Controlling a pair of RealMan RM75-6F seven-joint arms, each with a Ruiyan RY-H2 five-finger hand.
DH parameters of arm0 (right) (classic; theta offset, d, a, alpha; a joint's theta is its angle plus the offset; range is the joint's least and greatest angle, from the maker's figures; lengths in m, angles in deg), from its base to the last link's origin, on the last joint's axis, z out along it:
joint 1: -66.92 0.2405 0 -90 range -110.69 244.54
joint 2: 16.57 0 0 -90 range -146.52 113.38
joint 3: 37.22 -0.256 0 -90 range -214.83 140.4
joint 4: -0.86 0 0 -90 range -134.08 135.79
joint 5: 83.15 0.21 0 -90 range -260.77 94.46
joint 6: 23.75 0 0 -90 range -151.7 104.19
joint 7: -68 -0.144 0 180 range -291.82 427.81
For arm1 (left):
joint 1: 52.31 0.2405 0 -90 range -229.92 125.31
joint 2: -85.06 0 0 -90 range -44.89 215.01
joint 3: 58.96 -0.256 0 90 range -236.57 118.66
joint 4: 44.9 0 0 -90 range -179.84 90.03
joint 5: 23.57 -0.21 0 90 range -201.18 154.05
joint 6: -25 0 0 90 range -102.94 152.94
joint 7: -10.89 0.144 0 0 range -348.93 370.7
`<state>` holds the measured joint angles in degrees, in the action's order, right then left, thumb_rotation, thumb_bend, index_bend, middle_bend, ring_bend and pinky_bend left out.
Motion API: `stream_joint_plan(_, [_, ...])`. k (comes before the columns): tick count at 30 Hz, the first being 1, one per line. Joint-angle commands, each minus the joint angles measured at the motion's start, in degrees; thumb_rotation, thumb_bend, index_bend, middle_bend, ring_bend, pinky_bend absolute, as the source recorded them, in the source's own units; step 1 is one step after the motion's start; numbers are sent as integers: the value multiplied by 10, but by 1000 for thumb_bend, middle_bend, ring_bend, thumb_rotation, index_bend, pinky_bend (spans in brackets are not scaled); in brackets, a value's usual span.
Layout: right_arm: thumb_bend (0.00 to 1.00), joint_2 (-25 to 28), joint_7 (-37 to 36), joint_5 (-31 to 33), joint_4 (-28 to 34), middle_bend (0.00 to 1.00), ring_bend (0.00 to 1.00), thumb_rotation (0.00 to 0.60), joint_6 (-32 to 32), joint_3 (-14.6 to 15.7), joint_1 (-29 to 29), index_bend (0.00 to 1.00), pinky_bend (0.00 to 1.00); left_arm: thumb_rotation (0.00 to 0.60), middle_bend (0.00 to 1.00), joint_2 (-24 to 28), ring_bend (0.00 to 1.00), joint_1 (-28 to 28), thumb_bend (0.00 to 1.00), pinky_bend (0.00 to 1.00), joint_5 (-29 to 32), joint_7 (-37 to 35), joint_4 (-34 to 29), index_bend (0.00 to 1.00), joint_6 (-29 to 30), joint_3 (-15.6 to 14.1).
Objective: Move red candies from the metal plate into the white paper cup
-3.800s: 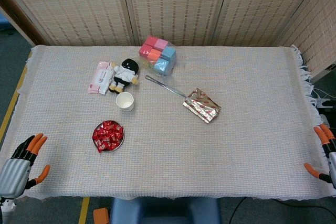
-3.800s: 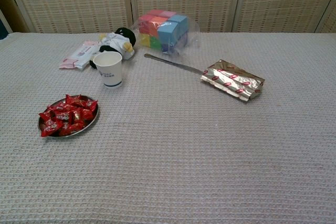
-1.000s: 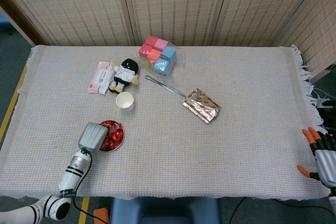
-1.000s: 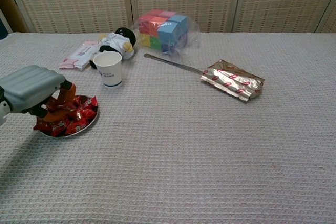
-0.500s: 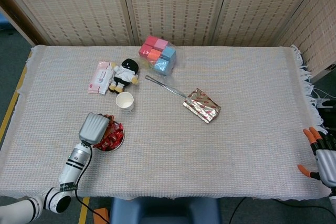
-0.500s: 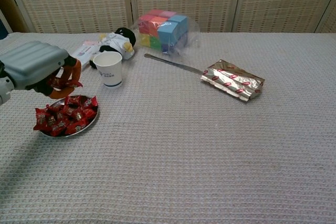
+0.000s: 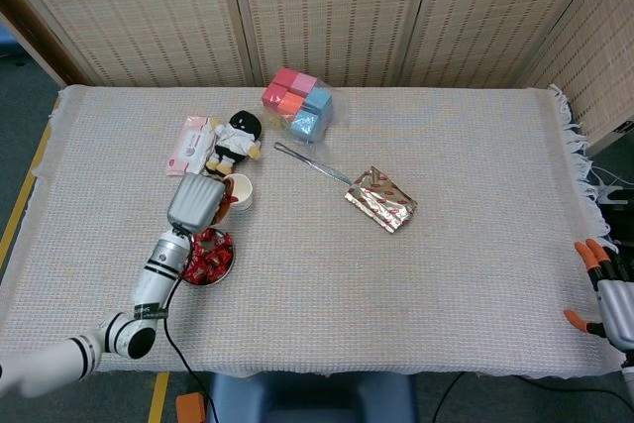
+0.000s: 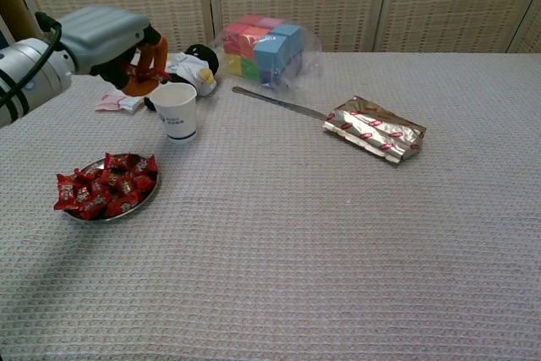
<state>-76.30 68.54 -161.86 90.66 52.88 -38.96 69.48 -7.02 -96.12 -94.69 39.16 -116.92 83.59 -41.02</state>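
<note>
A metal plate heaped with red candies sits near the table's front left; in the head view the plate and its candies lie just below my left hand. The white paper cup stands upright behind it. My left hand hovers above and just left of the cup, its orange fingertips pinching a red candy. From the head view the left hand partly covers the cup. My right hand rests at the table's right edge, fingers apart, holding nothing.
Behind the cup lie a plush toy and a tissue pack. A bag of coloured cubes stands at the back. Metal tongs and a foil packet lie mid-table.
My left hand came from the table's edge to the plate, pinched a candy, then rose and moved back toward the cup. The right hand has barely shifted.
</note>
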Motion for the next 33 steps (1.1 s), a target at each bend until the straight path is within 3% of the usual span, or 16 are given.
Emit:
stream_joint_plan(1, [90, 0, 1, 2, 0, 0, 0, 600, 3, -1, -1, 0, 0, 600, 628, -28, 685, -29, 497, 1000, 15, -3, 40, 630, -22, 7])
stream_joint_plan(12, [90, 1, 1, 17, -4, 0, 0, 600, -6, -5, 0, 0, 0, 600, 622, -88, 675, -77, 496, 1000, 19, -42, 171, 621, -49, 1])
stream_joint_plan(17, [90, 0, 3, 20, -4, 0, 0, 600, -10, -6, 1, 0, 0, 600, 590, -101, 650, -86, 490, 990, 20, -55, 207, 571, -64, -8])
stream_joint_plan(28, [90, 0, 5, 25, -4, 0, 0, 600, -10, -7, 1, 0, 0, 600, 442, -104, 484, -92, 432, 906, 8, -78, 224, 380, -62, -21])
stream_joint_plan(33, [90, 2, 4, 24, -2, 0, 0, 600, -8, -7, 0, 0, 0, 600, 408, -98, 464, -92, 420, 906, 9, -78, 215, 337, -58, -22])
